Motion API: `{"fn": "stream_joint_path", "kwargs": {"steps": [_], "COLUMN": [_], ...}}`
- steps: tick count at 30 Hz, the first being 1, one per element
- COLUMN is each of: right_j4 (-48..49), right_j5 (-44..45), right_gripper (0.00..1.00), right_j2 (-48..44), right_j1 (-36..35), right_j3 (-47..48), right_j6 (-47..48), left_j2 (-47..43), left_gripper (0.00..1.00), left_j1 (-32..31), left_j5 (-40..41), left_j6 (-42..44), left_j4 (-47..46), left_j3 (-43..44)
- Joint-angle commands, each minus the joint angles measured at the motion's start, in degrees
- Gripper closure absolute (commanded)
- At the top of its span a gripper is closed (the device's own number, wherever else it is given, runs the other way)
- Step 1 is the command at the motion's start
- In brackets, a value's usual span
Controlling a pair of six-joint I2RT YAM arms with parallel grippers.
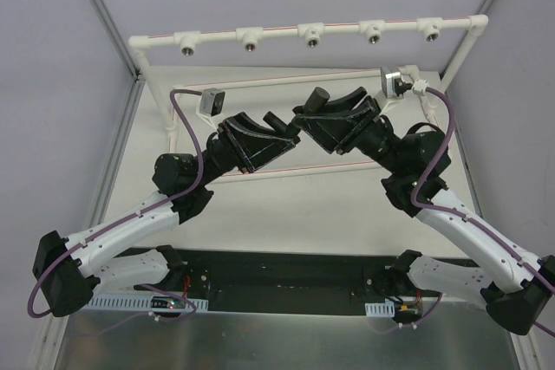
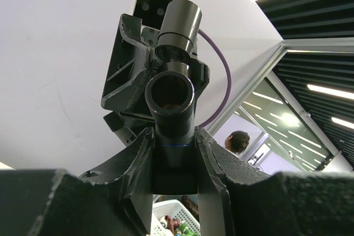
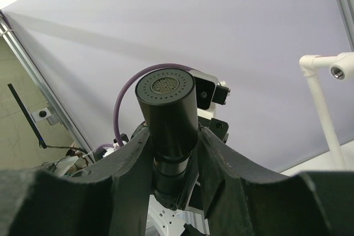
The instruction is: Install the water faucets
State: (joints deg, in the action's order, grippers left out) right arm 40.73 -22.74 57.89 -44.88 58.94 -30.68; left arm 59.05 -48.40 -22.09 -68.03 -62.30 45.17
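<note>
Both arms are raised and their grippers meet in mid-air above the table. My left gripper [image 1: 286, 133] [image 2: 174, 150] is shut on the T-shaped black faucet part [image 1: 276, 119] [image 2: 170, 95], whose open round mouth faces the left wrist camera. My right gripper [image 1: 303, 119] [image 3: 171, 147] is shut on the stubby black cylinder [image 1: 316, 100] [image 3: 166, 120], which has a mesh end face. The cylinder also shows in the left wrist view [image 2: 178, 23], its lower neck meeting the T-part. I cannot tell whether the two parts are joined.
A white pipe rack [image 1: 338, 28] with several metal-threaded fittings [image 1: 310, 38] stands across the back; one fitting shows in the right wrist view [image 3: 337, 71]. Enclosure walls rise on both sides. A black base plate [image 1: 286, 270] lies at the near edge. A white basket [image 2: 168, 214] shows below.
</note>
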Motion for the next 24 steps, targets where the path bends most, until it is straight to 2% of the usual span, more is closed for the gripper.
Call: {"fn": "stream_joint_path", "kwargs": {"steps": [1,6,12,16,24], "right_j4": [4.09,4.09,3.66,1.20,-5.57], "right_j5": [-0.20,-0.55,-0.64,0.24,4.10], "right_gripper": [0.57,0.60,0.86,1.00,1.00], "right_j2": [0.03,0.29,0.65,0.03,-1.99], "right_j1": [-0.38,-0.38,-0.38,-0.64,-2.31], "right_j3": [2.67,2.76,2.76,2.85,3.29], "right_j6": [-1.31,-2.10,-3.77,-4.30,-0.79], "left_j2": [-0.42,-0.25,-1.21,-4.46,-11.14], "left_gripper": [1.00,1.00,1.00,1.00,1.00], "left_j1": [-0.55,-0.55,-0.55,-0.64,-0.55], "left_j5": [-0.41,-0.41,-0.67,-2.17,3.53], "left_j6": [-0.44,-0.35,2.63,10.44,32.32], "left_j4": [-6.34,-6.43,-4.15,7.33,29.93], "left_j3": [2.56,2.65,2.99,5.28,9.58]}}
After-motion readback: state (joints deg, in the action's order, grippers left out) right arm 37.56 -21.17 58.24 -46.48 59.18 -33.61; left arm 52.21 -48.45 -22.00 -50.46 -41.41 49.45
